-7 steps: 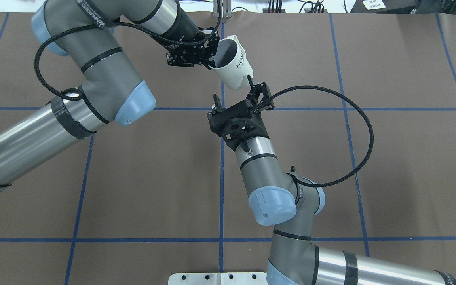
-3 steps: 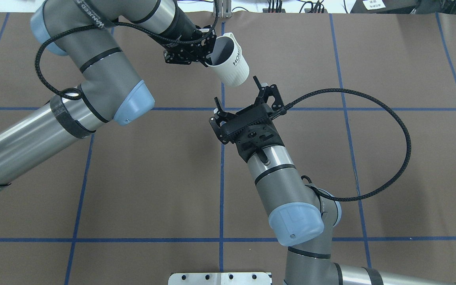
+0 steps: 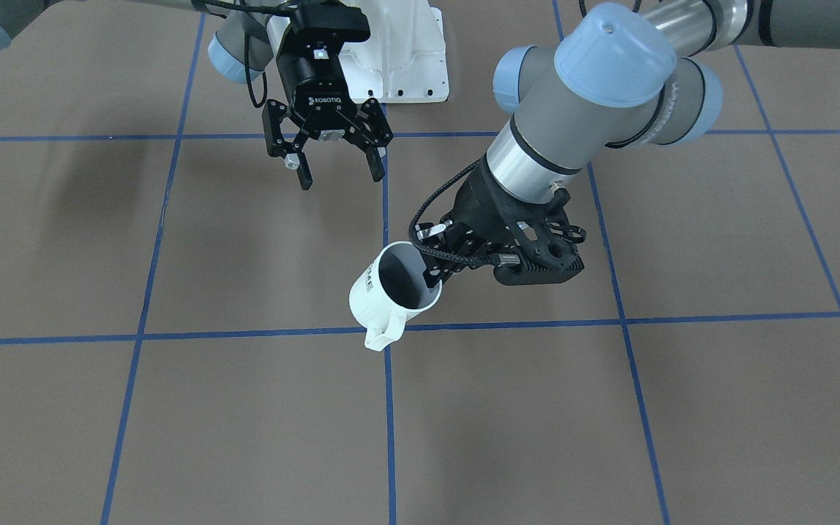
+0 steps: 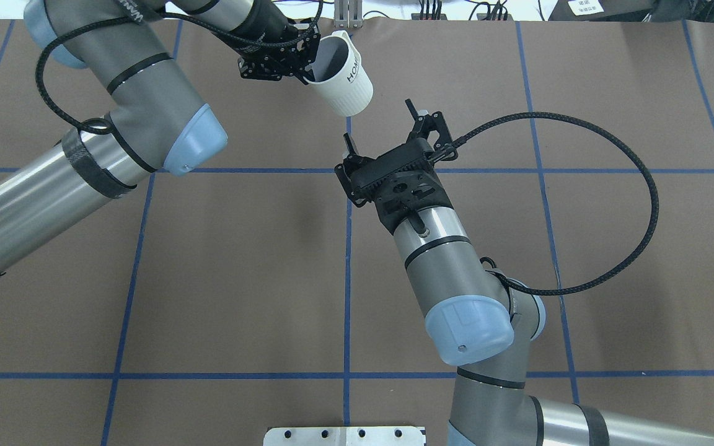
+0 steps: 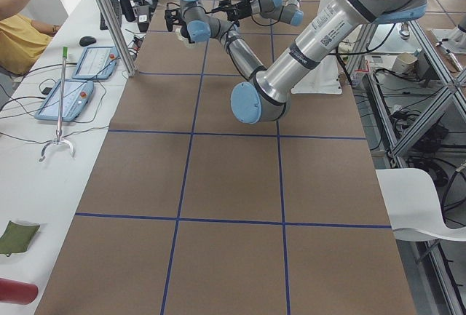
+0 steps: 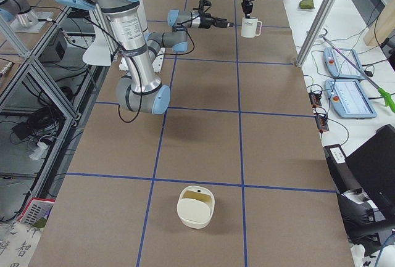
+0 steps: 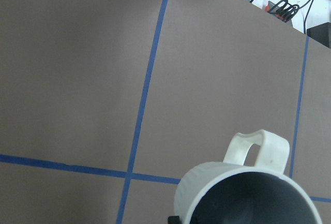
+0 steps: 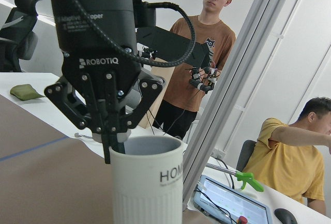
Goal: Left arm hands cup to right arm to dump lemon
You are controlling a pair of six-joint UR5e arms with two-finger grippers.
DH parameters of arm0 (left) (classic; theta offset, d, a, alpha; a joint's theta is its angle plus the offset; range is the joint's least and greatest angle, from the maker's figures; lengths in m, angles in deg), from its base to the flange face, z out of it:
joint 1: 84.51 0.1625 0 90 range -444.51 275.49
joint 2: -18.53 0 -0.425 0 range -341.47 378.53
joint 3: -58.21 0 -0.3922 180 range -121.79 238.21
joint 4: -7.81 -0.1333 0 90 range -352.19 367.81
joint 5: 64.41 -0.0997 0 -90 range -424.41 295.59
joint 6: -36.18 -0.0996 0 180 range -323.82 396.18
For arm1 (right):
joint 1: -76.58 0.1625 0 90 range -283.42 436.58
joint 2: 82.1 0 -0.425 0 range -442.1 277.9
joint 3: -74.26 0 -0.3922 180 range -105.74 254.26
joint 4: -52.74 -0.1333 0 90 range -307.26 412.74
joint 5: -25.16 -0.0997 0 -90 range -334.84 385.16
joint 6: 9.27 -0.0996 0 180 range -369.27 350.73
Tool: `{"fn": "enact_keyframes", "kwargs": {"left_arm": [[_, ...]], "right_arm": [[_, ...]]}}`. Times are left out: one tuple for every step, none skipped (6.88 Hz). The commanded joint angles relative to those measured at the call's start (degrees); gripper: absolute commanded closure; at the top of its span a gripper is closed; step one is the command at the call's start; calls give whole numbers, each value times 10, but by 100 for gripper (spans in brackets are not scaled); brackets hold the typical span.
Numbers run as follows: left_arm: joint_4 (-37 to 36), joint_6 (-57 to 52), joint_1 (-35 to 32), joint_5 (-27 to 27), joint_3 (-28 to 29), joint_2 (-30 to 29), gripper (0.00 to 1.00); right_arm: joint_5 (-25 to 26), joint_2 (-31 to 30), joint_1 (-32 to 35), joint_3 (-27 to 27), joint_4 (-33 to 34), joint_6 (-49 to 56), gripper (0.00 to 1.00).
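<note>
The white ribbed cup [image 4: 339, 77] with "HOME" lettering hangs tilted in the air over the far middle of the table. My left gripper [image 4: 306, 69] is shut on its rim, away from the handle. The cup also shows in the front view [image 3: 391, 292], the left wrist view [image 7: 248, 193] and the right wrist view [image 8: 150, 182]. Its grey inside shows no lemon. My right gripper [image 4: 379, 124] is open and empty, just short of the cup's base and pointing at it; it also shows in the front view [image 3: 336, 171].
A cream bin [image 6: 196, 205] stands on the brown mat at the robot's right end. Two operators [image 8: 207, 53] are beyond the far edge, beside an aluminium post [image 8: 232, 79] and control tablets [image 6: 349, 97] on a white bench.
My left arm has carried the cup toward the far edge and to the left, away from the right gripper. The right wrist has shifted slightly right, and its gripper has stayed open.
</note>
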Motion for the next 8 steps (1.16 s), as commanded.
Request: {"fn": "enact_keyframes", "kwargs": {"left_arm": [[-2,-50,-29,6,5,30,100],[-3,-66,-37,5,5,41,100],[-3,-78,-42,6,3,57,100],[-1,-82,-48,7,0,71,100],[-1,-83,-57,8,-10,85,100],[-3,-109,-64,13,-32,112,100],[-3,-144,-88,35,-53,148,100],[-3,-178,-112,57,-70,184,100]], "right_arm": [[-45,1,45,0,56,-4,2],[-78,1,75,0,92,-28,2],[-142,3,114,1,141,-70,2],[-194,5,155,1,166,-82,2],[-283,14,206,4,218,-101,1],[-360,23,246,4,249,-146,1],[-420,25,278,4,307,-178,0],[-440,34,291,7,373,-176,0]]}}
